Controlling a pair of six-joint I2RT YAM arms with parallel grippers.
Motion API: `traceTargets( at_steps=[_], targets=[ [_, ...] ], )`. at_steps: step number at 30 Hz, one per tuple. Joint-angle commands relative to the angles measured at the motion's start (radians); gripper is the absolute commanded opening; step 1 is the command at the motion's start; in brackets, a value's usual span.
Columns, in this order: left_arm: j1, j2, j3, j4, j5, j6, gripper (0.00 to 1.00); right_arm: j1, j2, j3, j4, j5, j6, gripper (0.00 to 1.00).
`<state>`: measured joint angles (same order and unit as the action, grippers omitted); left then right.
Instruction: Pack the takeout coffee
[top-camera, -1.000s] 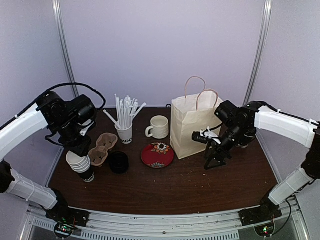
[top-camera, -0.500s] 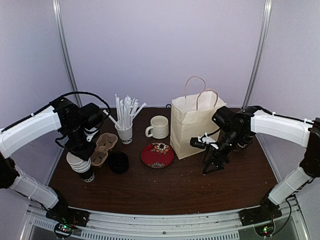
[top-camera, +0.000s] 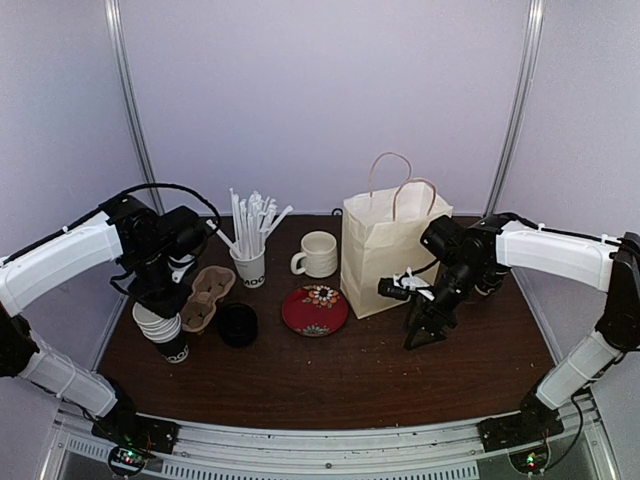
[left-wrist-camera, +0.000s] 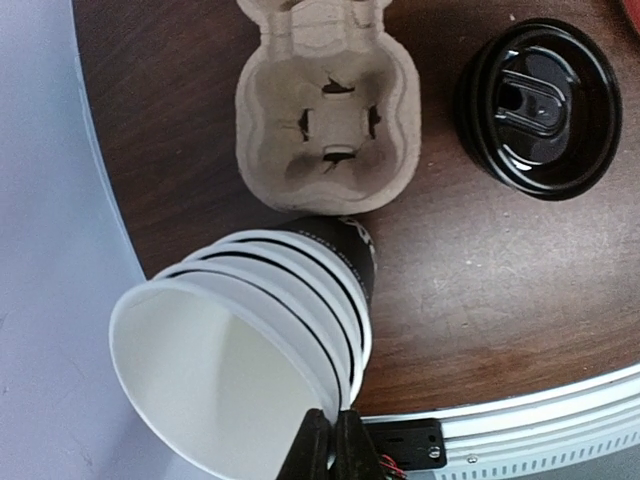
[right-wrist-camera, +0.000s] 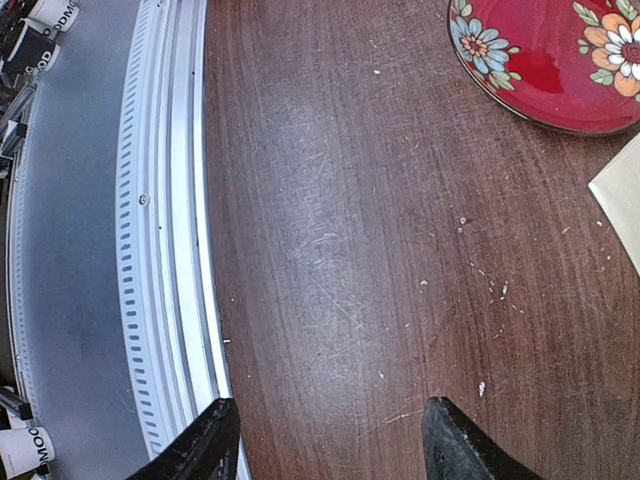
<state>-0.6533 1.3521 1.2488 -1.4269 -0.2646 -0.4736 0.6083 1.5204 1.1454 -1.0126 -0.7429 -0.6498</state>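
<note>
Left gripper (left-wrist-camera: 328, 445) is pinched tight on the near rim of the top cup (left-wrist-camera: 200, 360), one finger inside and one outside. That cup crowns the stack of black paper cups (top-camera: 168, 335), which stands at the left near corner of the table (left-wrist-camera: 480, 320), close to both edges. It is just beside the cardboard carrier (left-wrist-camera: 330, 100) and near the black lids (left-wrist-camera: 540, 105). We see bare wood to the right. Right gripper (right-wrist-camera: 325, 445) hangs with jaws apart over bare table near the red plate (right-wrist-camera: 560, 60). We can partly read the lower cups' lettering.

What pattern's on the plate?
Red plate with white and orange flowers, clearest in the right wrist view.
</note>
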Motion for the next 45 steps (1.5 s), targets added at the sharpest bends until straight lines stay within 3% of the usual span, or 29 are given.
traceTargets(
  at_steps=[1,4,12,20,25,29,32,34,37,40,41,43,44,45],
  targets=[
    [0.021,0.004,0.052,-0.063,-0.161,-0.012,0.0,0.008,0.009,0.005,0.01,0.015,0.001,0.65],
    [0.05,0.032,0.102,-0.049,-0.221,0.009,0.0,0.01,0.021,0.017,0.001,0.017,0.001,0.65],
    [0.214,0.105,0.163,0.064,-0.195,0.145,0.0,0.014,0.009,0.005,0.003,0.029,0.003,0.64],
    [0.247,0.191,0.195,0.051,-0.21,0.183,0.0,0.015,0.01,0.003,0.001,0.043,0.004,0.64],
    [0.251,0.119,0.17,0.079,0.073,0.179,0.0,0.015,0.019,0.007,-0.002,0.039,0.003,0.64],
    [0.255,0.1,0.184,-0.024,-0.099,0.14,0.0,0.014,0.024,0.013,-0.006,0.037,0.002,0.64],
    [0.27,0.056,0.175,0.014,0.036,0.153,0.0,0.015,0.024,0.011,-0.006,0.037,0.003,0.64],
    [0.27,0.079,0.201,-0.055,-0.128,0.126,0.0,0.015,0.026,0.014,-0.007,0.033,0.004,0.64],
    [0.271,0.081,0.215,-0.063,-0.028,0.141,0.0,0.015,0.027,0.019,-0.008,0.031,0.004,0.64],
    [0.257,0.107,0.24,-0.13,-0.221,0.099,0.0,0.016,0.025,0.016,-0.009,0.033,0.004,0.64],
    [0.259,0.12,0.257,-0.128,-0.118,0.123,0.0,0.015,0.022,0.015,-0.009,0.034,0.003,0.64],
    [0.252,0.056,0.226,0.028,0.224,0.144,0.0,0.016,0.018,0.014,-0.008,0.038,0.004,0.64],
    [0.223,0.05,0.228,0.043,0.166,0.124,0.0,0.016,0.017,0.013,-0.008,0.04,0.004,0.63],
    [0.197,0.081,0.264,-0.028,-0.005,0.108,0.0,0.015,0.016,0.013,-0.009,0.041,0.004,0.64]
  ],
)
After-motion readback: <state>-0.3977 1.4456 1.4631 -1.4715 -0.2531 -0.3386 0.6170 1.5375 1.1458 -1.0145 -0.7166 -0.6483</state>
